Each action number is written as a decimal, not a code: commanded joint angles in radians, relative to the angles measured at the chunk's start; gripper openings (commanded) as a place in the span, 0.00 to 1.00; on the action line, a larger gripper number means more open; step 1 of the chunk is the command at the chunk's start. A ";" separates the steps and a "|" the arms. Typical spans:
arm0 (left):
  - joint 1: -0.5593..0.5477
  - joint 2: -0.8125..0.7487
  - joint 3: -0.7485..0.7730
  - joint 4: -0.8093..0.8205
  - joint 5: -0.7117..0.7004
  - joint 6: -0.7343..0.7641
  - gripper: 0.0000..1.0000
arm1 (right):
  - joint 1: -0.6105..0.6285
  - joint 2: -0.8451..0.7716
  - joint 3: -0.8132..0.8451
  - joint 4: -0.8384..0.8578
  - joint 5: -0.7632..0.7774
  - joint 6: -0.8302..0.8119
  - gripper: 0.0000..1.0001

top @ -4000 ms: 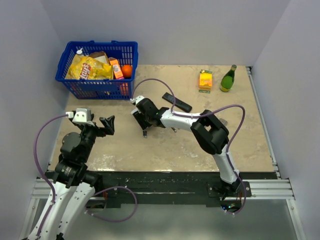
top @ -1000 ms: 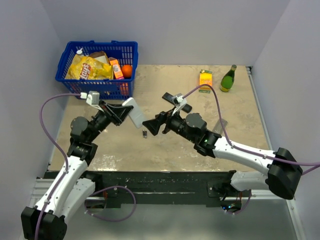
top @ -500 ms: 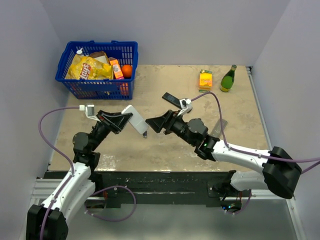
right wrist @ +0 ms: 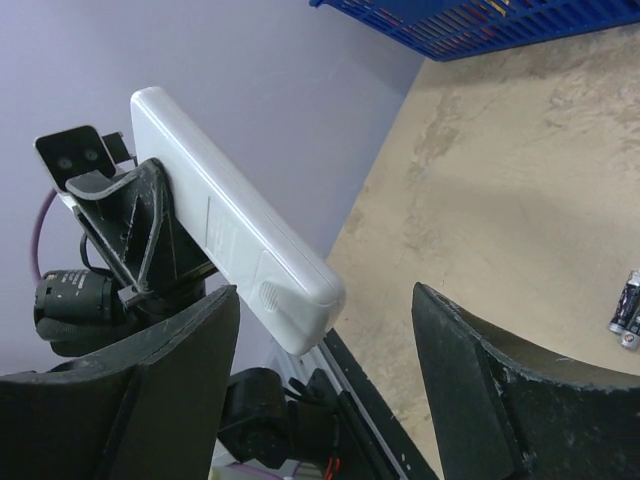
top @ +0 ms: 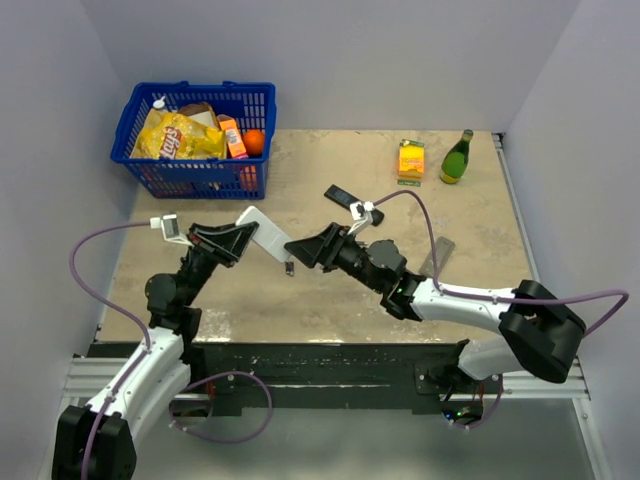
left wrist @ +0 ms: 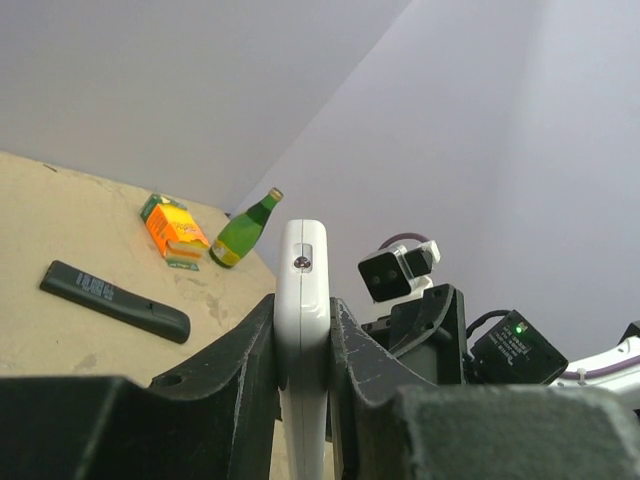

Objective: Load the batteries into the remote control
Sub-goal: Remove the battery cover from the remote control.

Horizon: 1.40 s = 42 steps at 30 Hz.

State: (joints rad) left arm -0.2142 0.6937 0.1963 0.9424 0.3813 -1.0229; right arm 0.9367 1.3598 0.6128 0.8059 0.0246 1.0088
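Sandy tabletop fills the overhead view, with a blue basket far left, a black remote mid-far, and an orange box and bottle far right. Above its middle the left gripper holds a white remote aloft, and the right gripper meets that remote's near-right end. The batteries lie on the table just under that meeting point, untouched. From the left wrist, the fingers are clamped on the white remote's broad faces, with the black remote flat beyond. From the right wrist, the fingers stand wide on either side of the white remote's rounded end without touching it; its seamed back faces this camera, probably the battery cover, though I cannot be sure. To do this well, the right gripper should centre that end before closing and press the cover along its seam, while the left grip stays firm. Compared with a second ago, the right fingers have narrowed somewhat and moved up to the remote's end.
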 commanded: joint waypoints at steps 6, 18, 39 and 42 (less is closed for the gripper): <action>0.007 -0.017 -0.031 0.107 -0.042 -0.037 0.00 | 0.022 0.076 0.024 0.142 -0.022 0.054 0.61; 0.007 -0.023 -0.049 0.122 -0.044 -0.062 0.00 | 0.036 0.087 0.033 0.174 -0.011 0.068 0.49; 0.007 -0.063 -0.067 0.111 -0.156 -0.221 0.00 | 0.037 0.053 -0.041 0.233 -0.002 0.060 0.10; 0.007 -0.056 -0.058 0.095 -0.153 -0.221 0.00 | 0.037 0.036 -0.039 0.223 -0.005 0.054 0.15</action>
State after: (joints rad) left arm -0.2081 0.6376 0.1265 0.9840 0.2649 -1.2377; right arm 0.9714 1.4342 0.5838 1.0332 -0.0135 1.1004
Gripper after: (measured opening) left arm 0.273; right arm 0.234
